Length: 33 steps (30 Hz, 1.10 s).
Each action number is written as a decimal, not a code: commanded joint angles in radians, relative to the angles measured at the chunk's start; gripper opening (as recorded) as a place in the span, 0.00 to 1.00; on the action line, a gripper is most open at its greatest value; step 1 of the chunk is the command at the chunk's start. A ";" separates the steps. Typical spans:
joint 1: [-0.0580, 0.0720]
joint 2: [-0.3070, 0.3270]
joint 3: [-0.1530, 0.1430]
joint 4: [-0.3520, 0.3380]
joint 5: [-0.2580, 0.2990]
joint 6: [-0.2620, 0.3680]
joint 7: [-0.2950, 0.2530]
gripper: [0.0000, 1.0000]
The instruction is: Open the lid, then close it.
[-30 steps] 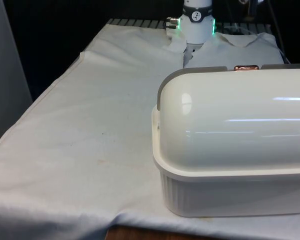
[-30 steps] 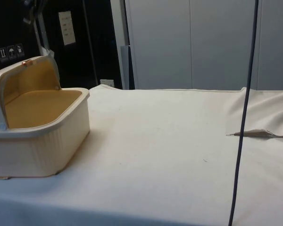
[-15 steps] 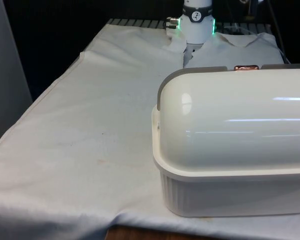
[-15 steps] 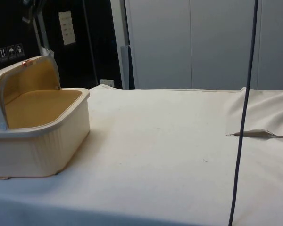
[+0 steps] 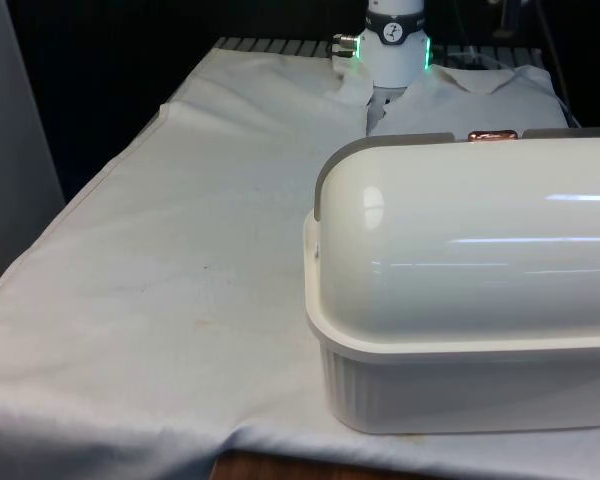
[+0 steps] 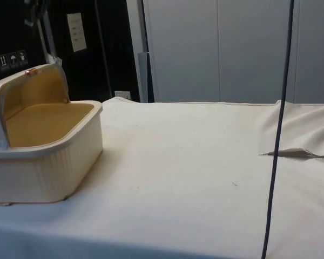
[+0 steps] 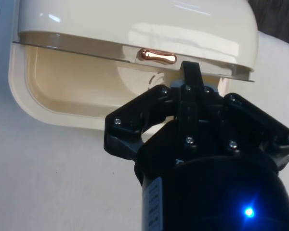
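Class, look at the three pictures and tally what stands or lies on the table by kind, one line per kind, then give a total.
Bread box, cream, lid rolled open: 1
Copper handle on the lid: 1
White cloth over the table: 1
Claw near the handle: 1
Total: 4

Nothing moved, bread box (image 5: pixel 470 300) unshifted, lid (image 6: pixel 35 89) rolled open as before

The gripper (image 7: pixel 190 72) pointed away from the wrist, its 2 black fingers (image 7: pixel 189 79) pressed together, nothing between them, on spread black linkages.
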 commanded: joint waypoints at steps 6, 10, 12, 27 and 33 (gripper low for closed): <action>-0.002 0.033 0.010 0.028 0.013 -0.036 -0.006 0.00; -0.002 0.032 0.007 0.032 0.008 -0.034 -0.003 0.00; -0.001 0.032 0.006 0.033 0.006 -0.035 -0.001 0.00; -0.001 0.033 0.005 0.071 0.003 -0.068 0.000 0.11; -0.004 0.046 0.009 0.090 0.012 -0.076 -0.007 0.40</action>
